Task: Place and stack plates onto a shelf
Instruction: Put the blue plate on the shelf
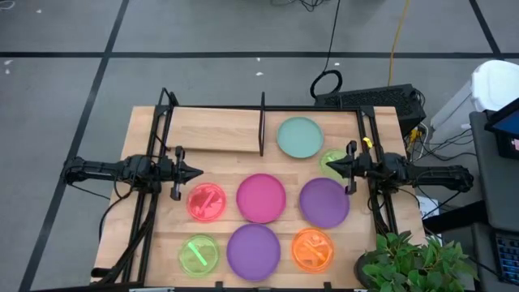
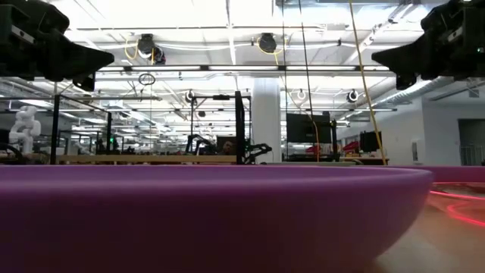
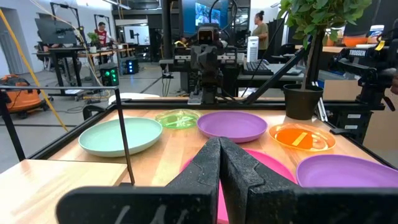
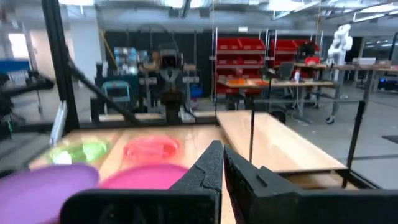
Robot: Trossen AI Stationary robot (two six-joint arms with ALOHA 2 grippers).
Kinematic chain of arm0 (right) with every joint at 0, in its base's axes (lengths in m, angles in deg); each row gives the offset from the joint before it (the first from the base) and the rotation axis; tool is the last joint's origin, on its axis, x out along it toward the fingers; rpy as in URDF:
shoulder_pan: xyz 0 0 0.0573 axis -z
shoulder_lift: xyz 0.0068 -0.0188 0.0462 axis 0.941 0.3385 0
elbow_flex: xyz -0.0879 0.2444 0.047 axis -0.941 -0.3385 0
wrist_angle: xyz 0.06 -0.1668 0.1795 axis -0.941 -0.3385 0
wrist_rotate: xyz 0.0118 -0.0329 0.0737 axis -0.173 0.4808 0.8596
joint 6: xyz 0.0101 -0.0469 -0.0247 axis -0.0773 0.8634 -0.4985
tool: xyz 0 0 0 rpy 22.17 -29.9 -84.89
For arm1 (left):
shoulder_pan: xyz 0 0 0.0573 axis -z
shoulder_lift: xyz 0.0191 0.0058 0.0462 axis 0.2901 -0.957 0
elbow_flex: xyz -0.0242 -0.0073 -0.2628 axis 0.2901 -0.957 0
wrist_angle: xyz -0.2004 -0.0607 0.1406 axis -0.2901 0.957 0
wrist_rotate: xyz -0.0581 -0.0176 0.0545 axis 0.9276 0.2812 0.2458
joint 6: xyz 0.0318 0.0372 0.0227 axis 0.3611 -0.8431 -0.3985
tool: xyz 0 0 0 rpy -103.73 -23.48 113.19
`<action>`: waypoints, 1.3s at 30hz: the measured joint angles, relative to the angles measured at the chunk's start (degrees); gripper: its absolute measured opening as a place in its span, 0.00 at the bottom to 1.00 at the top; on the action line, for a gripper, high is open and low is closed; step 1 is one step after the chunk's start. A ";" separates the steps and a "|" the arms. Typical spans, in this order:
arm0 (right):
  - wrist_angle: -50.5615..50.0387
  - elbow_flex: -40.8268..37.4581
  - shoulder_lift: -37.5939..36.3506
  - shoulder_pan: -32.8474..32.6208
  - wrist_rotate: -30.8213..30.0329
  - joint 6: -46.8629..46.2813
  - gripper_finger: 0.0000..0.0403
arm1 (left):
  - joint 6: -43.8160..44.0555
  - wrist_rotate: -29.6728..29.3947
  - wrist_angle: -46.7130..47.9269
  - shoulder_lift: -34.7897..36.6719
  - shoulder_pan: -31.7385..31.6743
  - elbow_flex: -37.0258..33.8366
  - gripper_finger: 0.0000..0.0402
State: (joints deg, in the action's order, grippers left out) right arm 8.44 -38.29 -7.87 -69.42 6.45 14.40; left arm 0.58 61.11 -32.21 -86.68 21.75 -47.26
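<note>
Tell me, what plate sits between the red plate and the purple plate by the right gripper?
The magenta plate lies between the red plate and the purple plate, seen in the high view.

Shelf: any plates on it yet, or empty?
None on it: the pale teal plate lies on the table right of the shelf's post; the left board is bare.

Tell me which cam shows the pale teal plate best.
High view: the pale teal plate shows whole from above, on the table right of the shelf's black post. Left wrist view shows it obliquely, crossed by a thin black rod. Low and right wrist views don't show it.
</note>
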 joint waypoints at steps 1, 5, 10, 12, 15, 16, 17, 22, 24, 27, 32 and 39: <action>-0.45 0.90 0.47 -0.02 0.02 0.04 0.00 | -0.01 -0.01 0.00 -0.01 0.01 0.01 0.02; -0.51 6.28 2.91 -0.02 0.12 0.12 0.00 | 0.00 -0.02 -0.01 -0.01 0.02 0.00 0.02; -3.55 13.46 8.43 -0.02 0.24 0.12 0.00 | 0.00 0.00 -0.01 -0.01 0.02 0.01 0.02; -4.30 16.60 10.82 -0.02 0.26 0.13 0.00 | -0.01 0.00 -0.01 -0.01 0.02 0.01 0.02; -7.14 21.47 15.05 -0.02 0.28 0.12 0.00 | -0.01 -0.02 0.00 -0.01 0.01 0.01 0.02; -8.11 23.17 16.47 -0.02 0.28 0.12 0.00 | 0.00 -0.01 0.00 -0.01 0.02 0.01 0.02; -9.05 25.03 17.87 -0.02 0.27 0.12 0.00 | -0.01 0.00 -0.02 -0.01 0.00 0.01 0.02; -14.11 35.58 25.86 -0.02 0.28 -1.42 0.00 | 0.00 0.00 -0.01 -0.01 0.01 0.01 0.02; -16.13 40.22 29.15 -0.02 0.28 -1.97 0.00 | 0.01 0.00 -0.02 -0.01 0.00 0.01 0.02; -20.53 47.35 34.19 -0.02 0.29 -2.03 0.00 | -0.01 0.00 0.00 -0.01 0.01 0.01 0.02; -27.70 57.92 42.27 -0.02 0.28 -5.27 0.00 | 0.01 0.00 -0.02 0.01 0.00 -0.01 0.02; -33.27 66.54 51.34 -0.04 -1.53 -12.64 0.00 | 0.00 -0.01 -0.02 0.00 0.01 0.00 0.02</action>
State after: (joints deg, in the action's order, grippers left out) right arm -24.83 28.25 43.47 -69.46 4.92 1.76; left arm 0.57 61.09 -32.23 -86.68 21.76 -47.25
